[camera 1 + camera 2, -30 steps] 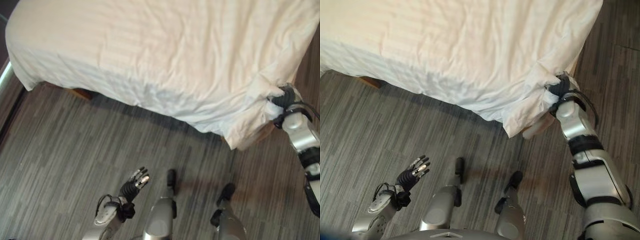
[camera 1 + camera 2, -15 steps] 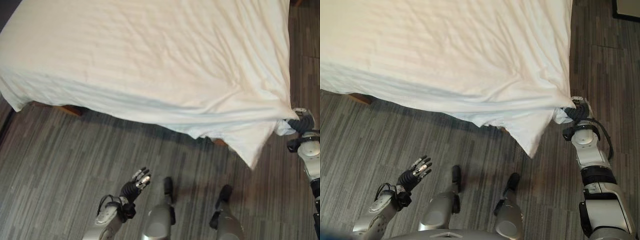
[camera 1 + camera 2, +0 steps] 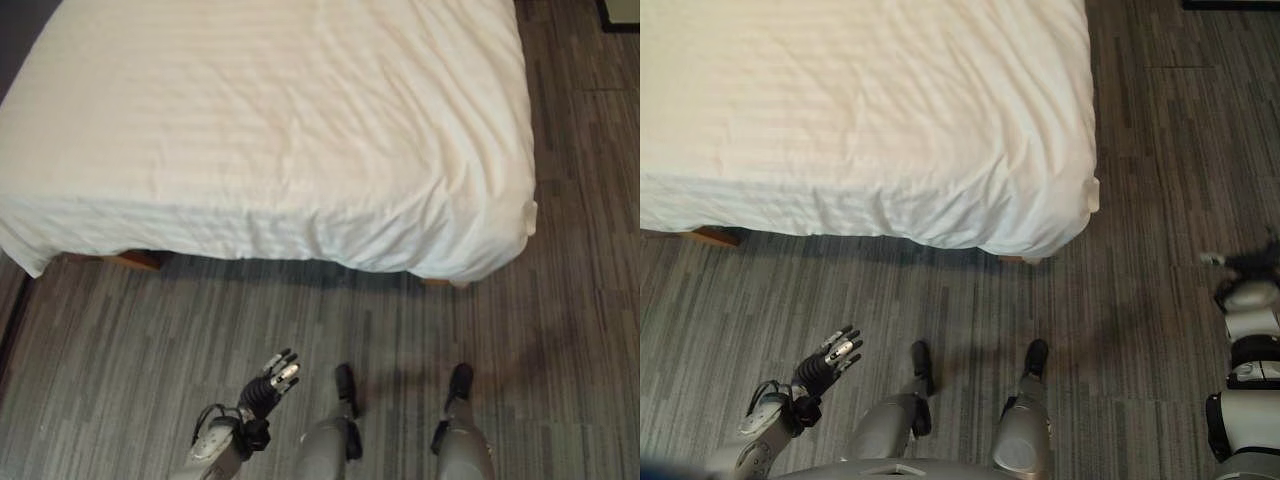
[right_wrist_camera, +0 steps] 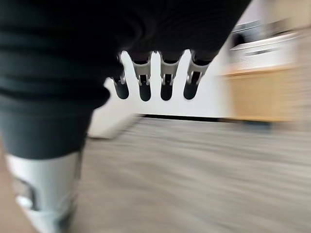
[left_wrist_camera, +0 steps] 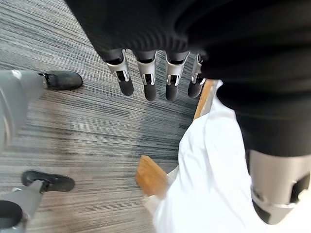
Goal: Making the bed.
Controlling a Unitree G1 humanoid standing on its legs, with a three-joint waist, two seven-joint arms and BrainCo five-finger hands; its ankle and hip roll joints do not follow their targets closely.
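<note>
A white striped duvet [image 3: 280,130] lies spread over the bed, and its near right corner [image 3: 500,240] hangs down over the bed's edge. My left hand [image 3: 268,380] is open, low above the floor in front of the bed and apart from the cloth. Its fingers [image 5: 146,82] are straight in the left wrist view, with the white cover [image 5: 209,170] beyond them. My right hand [image 3: 1245,265] is at the far right over the floor, away from the bed. Its fingers [image 4: 165,77] are straight and hold nothing.
Grey striped carpet [image 3: 150,340] runs in front of and to the right of the bed. A wooden bed base [image 3: 715,236] shows under the duvet at the left, and a wooden leg [image 5: 153,177] in the left wrist view. A dark piece of furniture [image 3: 1230,4] sits at the far right.
My right hand has let go of the duvet's right corner and drawn back to the right. The corner now hangs flat over the bed. The camera view has shifted too.
</note>
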